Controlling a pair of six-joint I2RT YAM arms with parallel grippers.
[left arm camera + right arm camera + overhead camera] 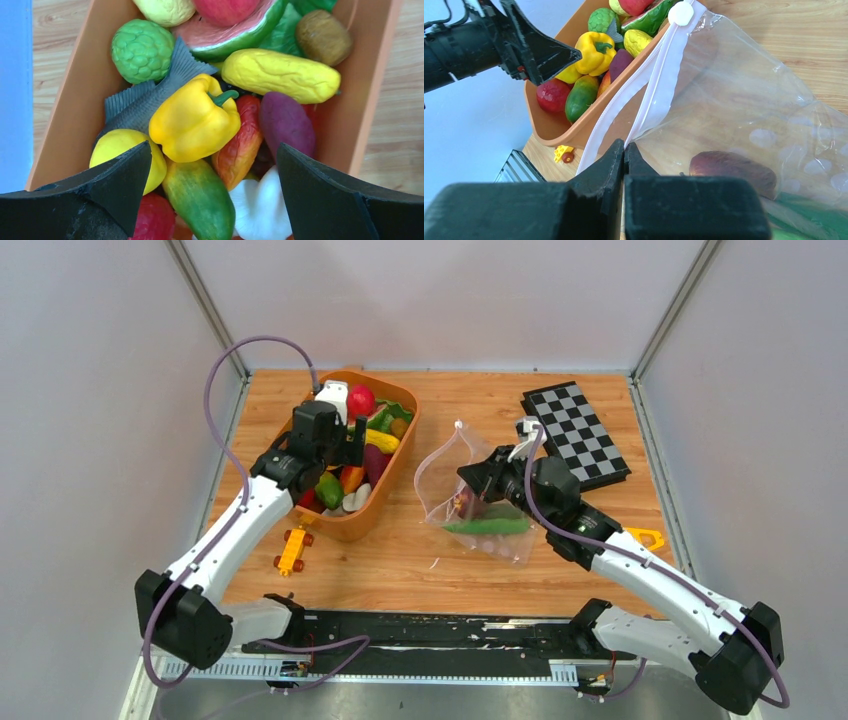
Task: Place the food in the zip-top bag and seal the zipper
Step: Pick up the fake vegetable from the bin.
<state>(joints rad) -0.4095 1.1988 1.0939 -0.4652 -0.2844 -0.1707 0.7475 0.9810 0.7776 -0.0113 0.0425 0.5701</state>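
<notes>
Left gripper (pixel 214 155), released, hangs above the orange tub (pixel 75 100) over 1 yellow pepper (pixel 192 120); right gripper (pixel 624 147), right of the tub, clenches the zipper (pixel 649 85) of the zip-top bag (pixel 734 100).

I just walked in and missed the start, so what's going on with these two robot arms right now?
The right gripper is shut on the whitish zipper strip of the clear crinkly plastic bag, holding its mouth lifted and unsealed. A dark purple toy piece and a green toy cucumber already lie inside. The left gripper hovers open over the orange oval tub of plastic toy food, just above a glossy yellow toy pepper, holding nothing.
</notes>
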